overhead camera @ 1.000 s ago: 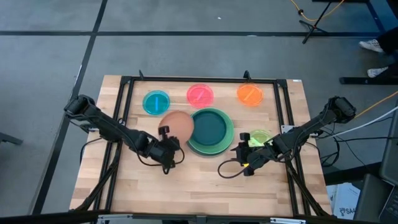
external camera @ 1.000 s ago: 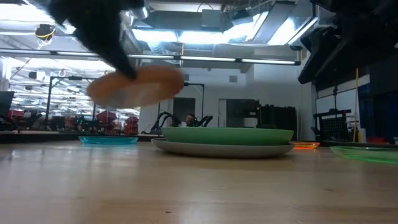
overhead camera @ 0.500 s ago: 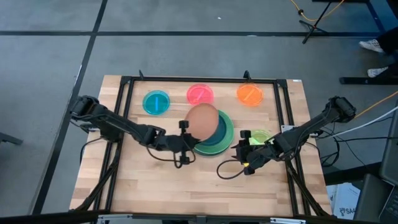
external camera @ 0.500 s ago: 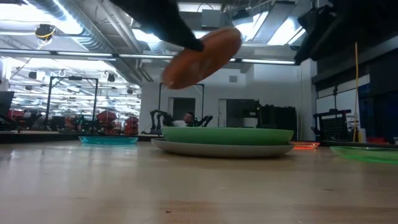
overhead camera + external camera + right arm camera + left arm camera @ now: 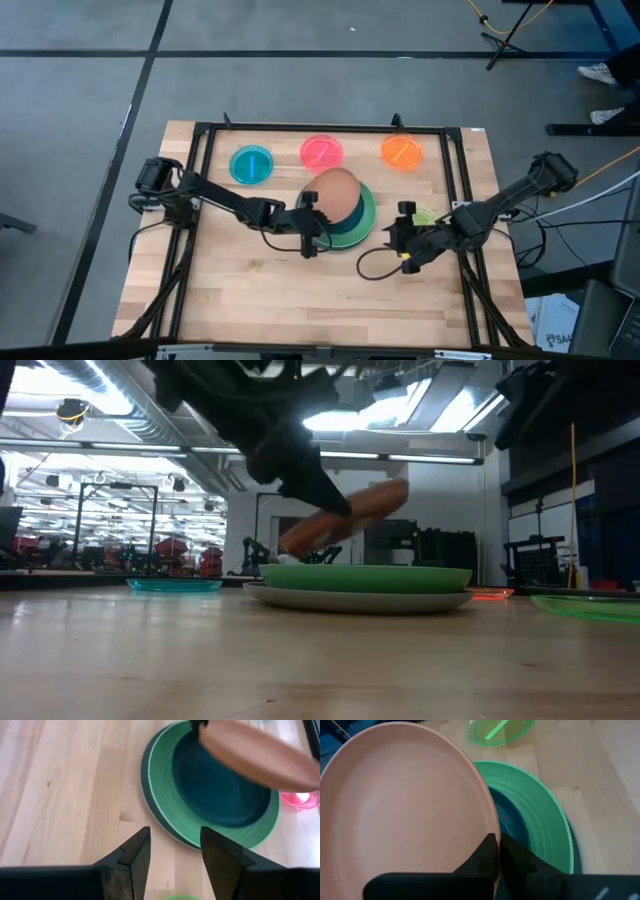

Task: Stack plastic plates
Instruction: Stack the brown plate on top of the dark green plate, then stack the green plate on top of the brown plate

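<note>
My left gripper [image 5: 312,220] is shut on the brown plate [image 5: 335,192] and holds it tilted over the stack. That stack is the dark teal plate [image 5: 220,790] in the mint green plate [image 5: 365,577], which sits on the grey plate [image 5: 355,599]. My right gripper [image 5: 172,850] hovers open to the right of the stack, beside the lime plate [image 5: 426,215]. The small blue plate [image 5: 250,164], pink plate [image 5: 321,152] and orange plate [image 5: 401,151] lie flat along the far side. My left gripper pinches the brown plate's rim [image 5: 490,832] on its near-left side. One finger [image 5: 485,855] lies on the inner face and the other under the rim. It comes in from the table's left. The plate is lifted clear and tilted, right side higher [image 5: 395,495].
A black frame rail [image 5: 300,128] runs around the table top. Bare wood [image 5: 300,300] stretches along the near side. Black cables [image 5: 370,268] loop on the table near the right arm.
My left gripper carried the brown plate from left of the stack toward the right, up and over it, then down close above the teal plate, tipping it more steeply. My right gripper rose slightly.
</note>
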Controlling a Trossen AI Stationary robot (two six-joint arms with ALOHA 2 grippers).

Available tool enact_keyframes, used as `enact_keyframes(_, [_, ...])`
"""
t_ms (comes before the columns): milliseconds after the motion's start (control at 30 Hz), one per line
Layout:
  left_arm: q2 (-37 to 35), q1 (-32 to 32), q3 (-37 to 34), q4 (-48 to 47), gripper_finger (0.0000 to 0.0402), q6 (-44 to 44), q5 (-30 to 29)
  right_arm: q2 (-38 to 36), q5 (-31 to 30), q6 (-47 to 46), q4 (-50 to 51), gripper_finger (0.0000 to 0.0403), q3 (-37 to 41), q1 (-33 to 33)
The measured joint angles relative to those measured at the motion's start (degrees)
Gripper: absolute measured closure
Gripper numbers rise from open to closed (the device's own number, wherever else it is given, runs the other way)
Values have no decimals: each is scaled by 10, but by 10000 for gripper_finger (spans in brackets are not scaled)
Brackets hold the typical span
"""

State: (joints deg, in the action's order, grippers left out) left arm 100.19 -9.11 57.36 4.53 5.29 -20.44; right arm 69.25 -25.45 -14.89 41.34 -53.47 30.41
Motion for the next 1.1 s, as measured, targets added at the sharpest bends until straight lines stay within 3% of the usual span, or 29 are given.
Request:
enact_keyframes(267, [47,15,0,47,392,-20,79,-41,-5,-27,-16,240,50,0])
enact_keyframes(667, [60,15,0,40,387,-34,71,-42,-2,-57,-11,240,64,-1])
enact_keyframes(1100, [35,12,0,15,273,-67,65,-42,10,-121,4,239,64,-1])
